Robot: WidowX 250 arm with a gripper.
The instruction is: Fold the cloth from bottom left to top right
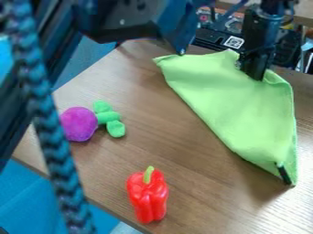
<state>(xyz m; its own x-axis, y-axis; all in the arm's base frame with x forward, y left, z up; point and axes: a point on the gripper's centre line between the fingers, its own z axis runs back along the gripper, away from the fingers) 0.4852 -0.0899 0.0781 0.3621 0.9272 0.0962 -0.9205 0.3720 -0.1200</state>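
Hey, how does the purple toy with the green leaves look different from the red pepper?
The purple toy is round and matte; the red pepper is longer, ridged and glossy. The purple toy has several chunky green lobes pointing right in the view, while the red pepper has one slim green stem toward the top. Both lie on the wooden table.

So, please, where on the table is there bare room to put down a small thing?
Bare table lies between the purple toy, the pepper and the cloth, and also right of the pepper, below the cloth. It is crowded at top right, where the gripper is at the cloth, and at left, by the cable.
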